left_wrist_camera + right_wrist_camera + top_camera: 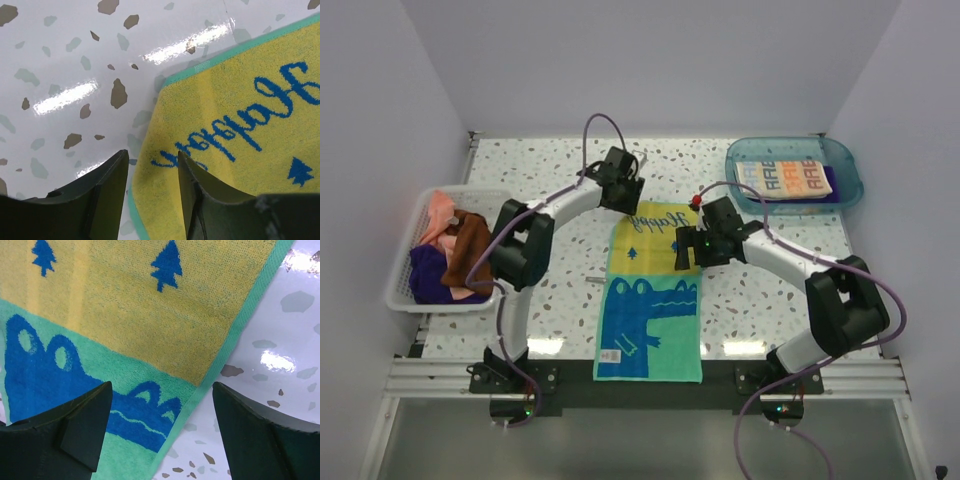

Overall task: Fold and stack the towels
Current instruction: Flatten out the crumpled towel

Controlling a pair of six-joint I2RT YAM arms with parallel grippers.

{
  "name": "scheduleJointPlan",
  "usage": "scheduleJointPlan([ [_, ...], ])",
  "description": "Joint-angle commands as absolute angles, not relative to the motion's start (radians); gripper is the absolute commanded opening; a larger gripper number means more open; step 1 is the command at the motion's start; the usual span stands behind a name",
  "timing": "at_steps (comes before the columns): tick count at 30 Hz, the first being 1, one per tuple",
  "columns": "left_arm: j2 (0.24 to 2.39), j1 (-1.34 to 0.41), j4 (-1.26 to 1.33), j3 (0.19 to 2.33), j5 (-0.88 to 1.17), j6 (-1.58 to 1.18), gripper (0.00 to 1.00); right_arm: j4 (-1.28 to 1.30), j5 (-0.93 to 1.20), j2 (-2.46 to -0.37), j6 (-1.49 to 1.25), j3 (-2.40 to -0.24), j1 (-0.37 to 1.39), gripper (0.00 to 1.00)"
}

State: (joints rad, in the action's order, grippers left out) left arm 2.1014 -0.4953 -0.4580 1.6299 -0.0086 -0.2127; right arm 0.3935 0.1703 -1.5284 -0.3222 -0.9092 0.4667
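Currently left pincer (152, 157) part-open, jaws astride the left edge of the crocodile towel (650, 300) near its far corner, nothing pinched. Right pincer (162, 390) wide open, low over the same towel's right edge where yellow meets green. Crocodile towel lies flat and unfolded, lengthwise on the bench (770, 290) between the arms. RABBIT towel (785, 178) sits folded on a purple folded towel (825, 199) in the blue tray (845, 165), far right. Pink towel (438, 215), brown towel (468, 250) and purple loose towel (430, 280) are heaped in the white basket (405, 290), left.
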Motion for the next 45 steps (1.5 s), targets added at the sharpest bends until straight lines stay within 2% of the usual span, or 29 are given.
scheduleJointPlan([
  [1,2.151,-0.494,-0.403,1.669,0.043,-0.176,0.49,0.334,0.206,-1.511,-0.351,-0.888,0.471,0.85],
  [6,2.186,-0.494,-0.39,1.68,0.04,-0.179,0.42,0.322,0.206,-1.511,-0.353,-0.865,0.472,0.85],
  [9,2.187,-0.494,-0.377,1.675,0.041,-0.184,0.26,0.324,0.199,-1.511,-0.353,-0.858,0.472,0.85],
  [11,2.169,-0.498,-0.371,1.671,0.029,-0.184,0.04,0.327,0.192,-1.505,-0.351,-0.854,0.472,0.85],
  [14,2.105,-0.531,-0.367,1.648,-0.07,-0.184,0.02,0.334,0.154,-1.468,-0.353,-0.847,0.472,0.85],
  [16,2.06,-0.598,-0.386,1.634,-0.183,-0.193,0.05,0.334,0.085,-1.436,-0.36,-0.831,0.472,0.85],
  [18,2.04,-0.696,-0.417,1.637,-0.317,-0.224,0.12,0.328,0.002,-1.372,-0.38,-0.802,0.472,0.85],
  [20,2.019,-0.757,-0.475,1.64,-0.36,-0.264,0.21,0.319,-0.064,-1.291,-0.414,-0.754,0.474,0.85],
  [23,1.98,-0.882,-0.497,1.593,-0.342,-0.35,0.31,0.33,-0.199,-1.176,-0.475,-0.683,0.472,0.85],
  [26,1.93,-0.922,-0.494,1.53,-0.289,-0.42,0.4,0.348,-0.293,-1.05,-0.546,-0.611,0.471,0.85],
  [29,1.836,-0.922,-0.44,1.464,-0.256,-0.465,0.45,0.35,-0.304,-0.976,-0.586,-0.554,0.472,0.85],
  [31,1.78,-0.917,-0.417,1.419,-0.313,-0.479,0.52,0.344,-0.293,-0.939,-0.588,-0.537,0.472,0.85],
  [33,1.77,-0.884,-0.419,1.411,-0.342,-0.485,0.58,0.338,-0.262,-0.951,-0.581,-0.535,0.472,0.85],
  [36,1.801,-0.798,-0.394,1.414,-0.279,-0.471,0.64,0.33,-0.224,-1.003,-0.563,-0.557,0.472,0.85],
  [40,1.876,-0.77,-0.347,1.439,-0.27,-0.402,0.64,0.316,-0.198,-1.037,-0.551,-0.572,0.474,0.85],
  [45,1.985,-0.781,-0.328,1.525,-0.264,-0.44,0.54,0.308,-0.199,-1.06,-0.546,-0.569,0.472,0.85],
])
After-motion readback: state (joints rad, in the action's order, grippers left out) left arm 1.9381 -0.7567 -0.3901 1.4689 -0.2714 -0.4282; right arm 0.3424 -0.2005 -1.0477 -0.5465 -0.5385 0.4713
